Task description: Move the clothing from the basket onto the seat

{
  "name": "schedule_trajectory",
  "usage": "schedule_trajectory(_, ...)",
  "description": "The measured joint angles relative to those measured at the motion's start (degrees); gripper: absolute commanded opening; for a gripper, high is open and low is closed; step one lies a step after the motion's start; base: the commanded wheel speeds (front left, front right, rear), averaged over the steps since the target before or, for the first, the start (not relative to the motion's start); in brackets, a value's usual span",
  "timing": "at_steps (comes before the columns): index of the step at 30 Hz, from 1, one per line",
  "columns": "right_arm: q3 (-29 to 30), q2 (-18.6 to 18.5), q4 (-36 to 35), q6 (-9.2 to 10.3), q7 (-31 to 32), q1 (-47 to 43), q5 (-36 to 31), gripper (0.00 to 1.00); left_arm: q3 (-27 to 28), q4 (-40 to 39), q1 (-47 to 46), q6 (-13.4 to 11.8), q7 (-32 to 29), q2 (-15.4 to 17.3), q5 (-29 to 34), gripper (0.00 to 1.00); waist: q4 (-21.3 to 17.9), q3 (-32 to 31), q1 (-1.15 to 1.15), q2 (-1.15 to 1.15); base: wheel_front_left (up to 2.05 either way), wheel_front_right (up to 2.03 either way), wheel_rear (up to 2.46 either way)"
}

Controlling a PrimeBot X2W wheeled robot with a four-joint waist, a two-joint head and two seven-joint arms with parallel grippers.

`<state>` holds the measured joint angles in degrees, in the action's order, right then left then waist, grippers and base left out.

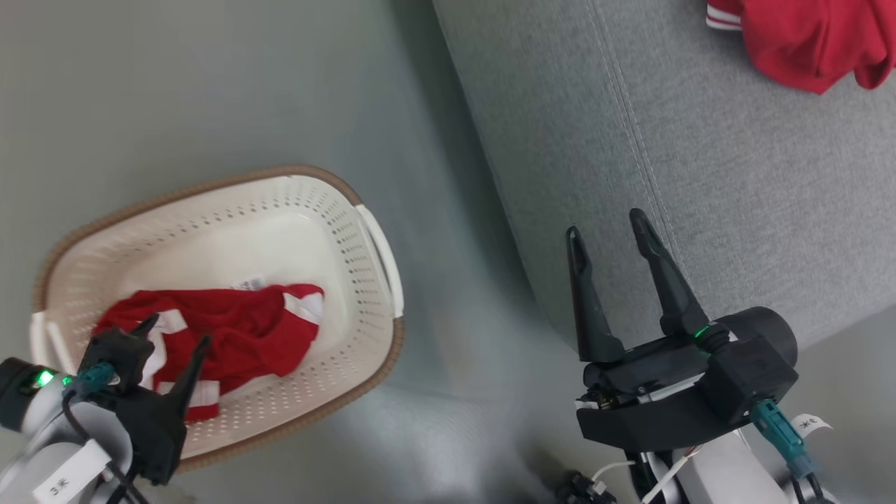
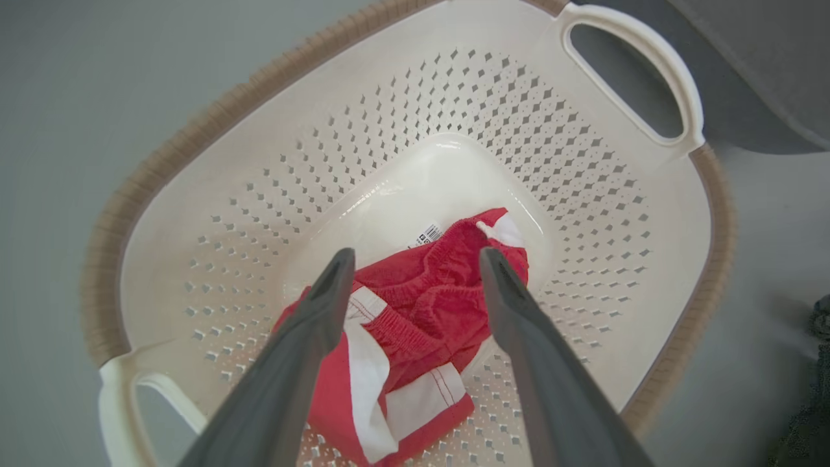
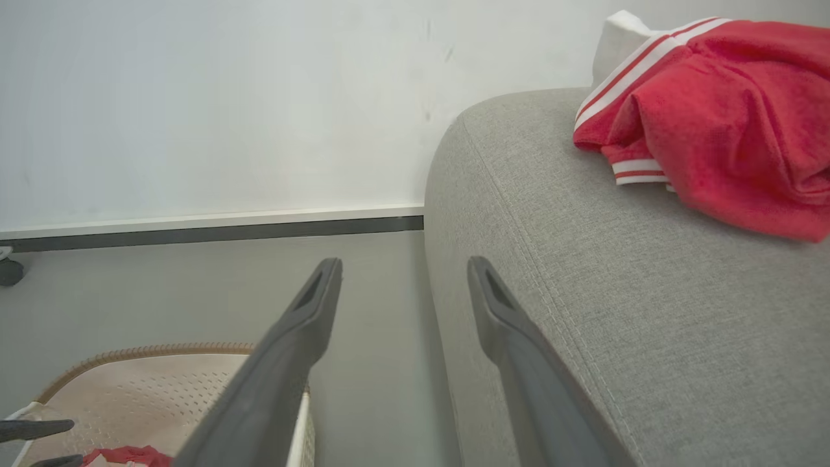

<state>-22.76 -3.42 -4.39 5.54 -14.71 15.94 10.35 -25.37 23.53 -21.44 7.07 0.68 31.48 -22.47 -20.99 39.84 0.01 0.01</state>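
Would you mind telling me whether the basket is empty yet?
Not empty: one red garment lies crumpled on the floor of the basket, just ahead of the open left pincer.

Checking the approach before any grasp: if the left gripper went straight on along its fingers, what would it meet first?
Most likely the red garment lying in the basket. The open left gripper points at its crumpled middle, though the remaining gap is hard to judge.

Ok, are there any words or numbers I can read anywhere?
"3" then a blurred sign: white paper sticker on the pale left forearm.
White paper tag by the pale right forearm: too blurred.
White barcode tag beside the red-and-white fabric garment: too small.
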Motion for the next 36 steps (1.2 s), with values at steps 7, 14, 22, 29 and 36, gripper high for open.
schedule_trajectory(7,-1.8,0.4,-0.4,0.21,0.0,0.1,0.0,1.0,-1.2,4.8,-3.4,0.0,-3.4,2.0,2.4,1.0,-2.5,3.9,0.0,0.0,0.0,0.0,0.0)
schedule_trajectory(14,-4.1,0.7,-0.4,0.54,0.0,0.3,0.1,1.0,-1.6,8.8,-7.1,-0.3,-7.4,4.4,5.6,1.0,-4.8,7.6,0.0,0.0,0.0,0.0,0.0)
schedule_trajectory(22,-6.3,0.7,-0.7,1.09,0.0,1.2,2.4,1.0,-5.4,13.3,-10.0,-1.1,-11.0,3.6,9.8,1.0,-7.1,10.3,0.0,0.0,0.0,0.0,0.0)
schedule_trajectory(29,-6.8,0.8,-1.0,1.53,0.0,2.0,3.8,1.0,-8.8,14.9,-13.0,-0.9,-12.8,1.8,12.7,1.0,-7.7,10.7,-0.01,-0.01,0.0,0.0,0.0)
schedule_trajectory(36,-7.5,0.8,-1.5,1.59,0.0,2.0,3.8,1.0,-12.2,17.0,-17.6,-0.4,-15.3,1.0,16.0,1.0,-7.3,11.7,-0.01,-0.01,0.0,0.0,0.0)
